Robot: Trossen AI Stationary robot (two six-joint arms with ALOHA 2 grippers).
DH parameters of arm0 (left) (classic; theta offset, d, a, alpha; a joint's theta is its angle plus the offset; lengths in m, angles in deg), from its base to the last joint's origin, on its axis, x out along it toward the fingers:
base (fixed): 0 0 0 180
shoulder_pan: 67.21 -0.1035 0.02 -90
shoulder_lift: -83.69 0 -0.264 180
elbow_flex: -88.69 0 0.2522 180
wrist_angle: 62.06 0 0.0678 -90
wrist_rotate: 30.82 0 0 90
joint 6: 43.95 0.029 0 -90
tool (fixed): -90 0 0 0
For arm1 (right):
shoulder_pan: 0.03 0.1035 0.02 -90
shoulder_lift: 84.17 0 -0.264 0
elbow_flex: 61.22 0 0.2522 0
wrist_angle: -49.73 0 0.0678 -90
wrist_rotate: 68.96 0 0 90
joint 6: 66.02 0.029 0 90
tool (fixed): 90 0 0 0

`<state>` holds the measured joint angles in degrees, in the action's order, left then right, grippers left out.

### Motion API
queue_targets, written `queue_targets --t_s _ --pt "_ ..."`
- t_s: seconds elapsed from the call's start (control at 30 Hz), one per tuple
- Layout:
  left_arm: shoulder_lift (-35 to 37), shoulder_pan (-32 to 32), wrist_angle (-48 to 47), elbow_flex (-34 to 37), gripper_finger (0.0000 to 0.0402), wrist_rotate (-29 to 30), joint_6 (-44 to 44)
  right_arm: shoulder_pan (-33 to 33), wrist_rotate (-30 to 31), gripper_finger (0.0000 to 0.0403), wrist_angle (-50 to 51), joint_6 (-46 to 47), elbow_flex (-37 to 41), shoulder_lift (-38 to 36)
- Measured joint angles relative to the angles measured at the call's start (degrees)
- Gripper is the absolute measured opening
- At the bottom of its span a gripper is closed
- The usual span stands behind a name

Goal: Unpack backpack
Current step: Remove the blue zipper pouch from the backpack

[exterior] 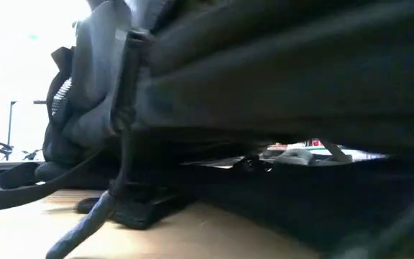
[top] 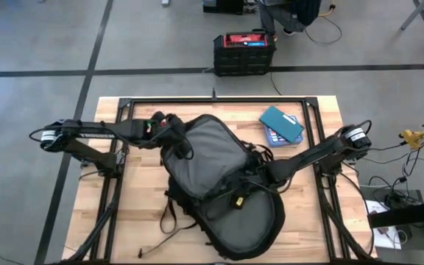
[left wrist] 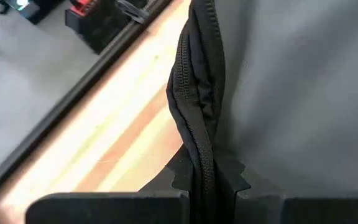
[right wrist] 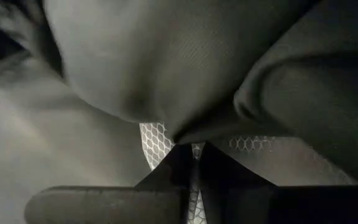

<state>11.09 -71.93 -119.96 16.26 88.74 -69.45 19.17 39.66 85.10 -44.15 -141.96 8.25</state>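
While sprawled across the middle of the wooden table (top: 142, 221), covers about a third of it: large black backpack (top: 219, 177), grey lining turned up, straps trailing toward the near edge. Beside it, near the far right corner, lies a teal booklet (top: 280, 124) atop a blue-patterned item (top: 274, 137). Beyond the far edge, on the floor, stands a black crate with red top (top: 244, 53); label unreadable. Blocks nearly the whole low view, dark fabric. Reaches in from the left edge, left end effector (left wrist: 209, 180), pressed together, pinching the zipper edge (left wrist: 197, 93). Stretches in from the right edge, right end effector (right wrist: 194, 168), pinched on mesh lining (right wrist: 154, 143) inside.
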Motion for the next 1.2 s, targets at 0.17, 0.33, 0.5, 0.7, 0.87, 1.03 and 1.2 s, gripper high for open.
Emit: queue_targets --t_s 0.17,0.33,0.5,0.7,0.87,1.03,1.2 --pt "3.0 -1.1 1.5 6.5 0.0008 -0.6 -2.6 -0.1 -9.3 0.0 7.5 0.7 -3.0 -1.0" --pt "5.0 -1.2 2.5 9.3 0.0008 -0.4 -3.7 0.1 -12.8 0.0 10.8 0.6 -5.2 -0.9" --pt "5.5 -1.3 2.1 10.5 0.0008 0.3 -3.8 1.5 -12.8 0.0 11.2 -2.9 -8.0 -0.9" --pt "6.1 -2.0 1.1 10.7 0.0008 3.1 -3.5 5.8 -17.2 0.0 13.3 -8.1 -11.1 -1.4" --pt "6.8 -3.5 0.2 10.7 0.0008 4.8 -3.8 9.0 -15.6 0.0 15.4 -8.5 -12.2 -1.4" --pt "6.6 -3.4 1.7 10.7 0.0008 3.6 -4.8 10.6 -2.5 0.0001 15.1 -7.9 -12.1 -0.7" --pt "6.1 -3.4 2.0 10.9 0.0008 2.9 -5.0 10.2 2.9 0.0031 13.8 -6.6 -12.0 2.8"
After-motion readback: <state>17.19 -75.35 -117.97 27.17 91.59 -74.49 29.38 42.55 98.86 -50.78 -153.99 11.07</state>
